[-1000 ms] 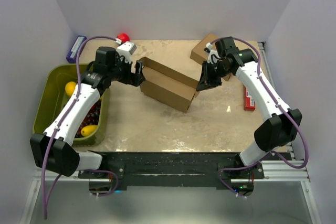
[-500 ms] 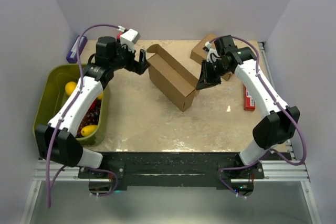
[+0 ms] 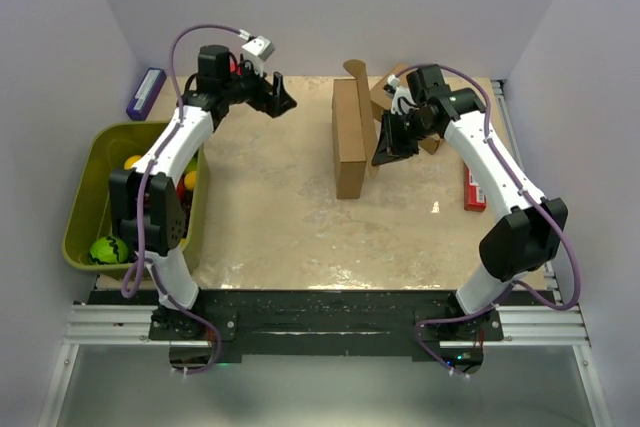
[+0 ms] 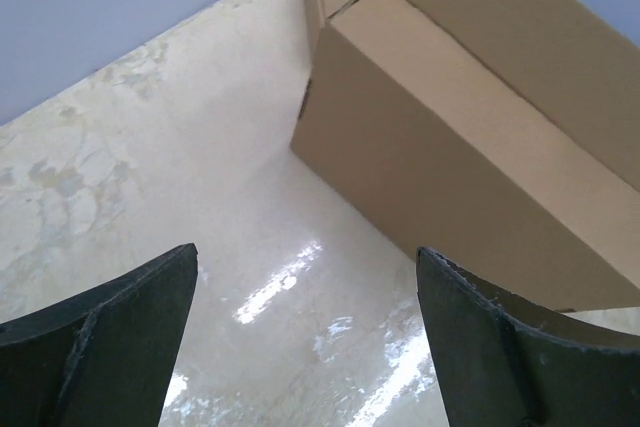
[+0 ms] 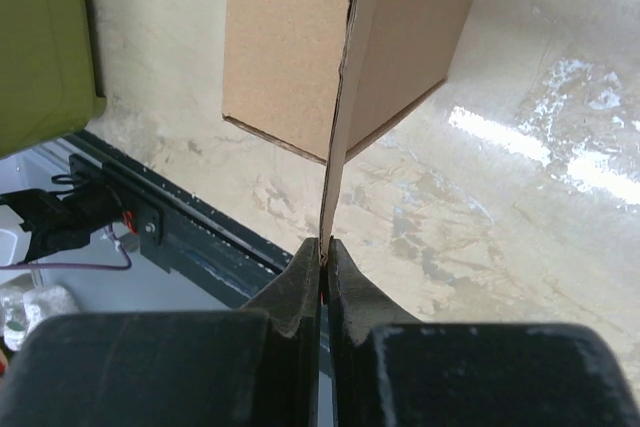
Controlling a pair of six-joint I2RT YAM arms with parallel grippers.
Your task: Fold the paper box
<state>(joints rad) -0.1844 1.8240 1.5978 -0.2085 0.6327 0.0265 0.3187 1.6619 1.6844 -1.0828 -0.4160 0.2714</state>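
Brown corrugated cardboard box (image 3: 349,142) stood on edge, clamped by R gripper (image 5: 322,247), prob. as folding anchor; L gripper (image 3: 277,97) spread wide, empty.

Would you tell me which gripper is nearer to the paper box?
Right. The right gripper is shut on a flap of the paper box; the left gripper is open, apart from it on its left.

The paper box (image 3: 350,142) stands on the table (image 3: 280,232) between the two sets of jaws, apart from and to the right of the left gripper (image 3: 282,101), one flap edge pinched inside the right gripper (image 3: 381,156), a second carton (image 3: 382,99) lying behind that gripper's wrist and the bin (image 3: 78,209) well behind the left jaws.
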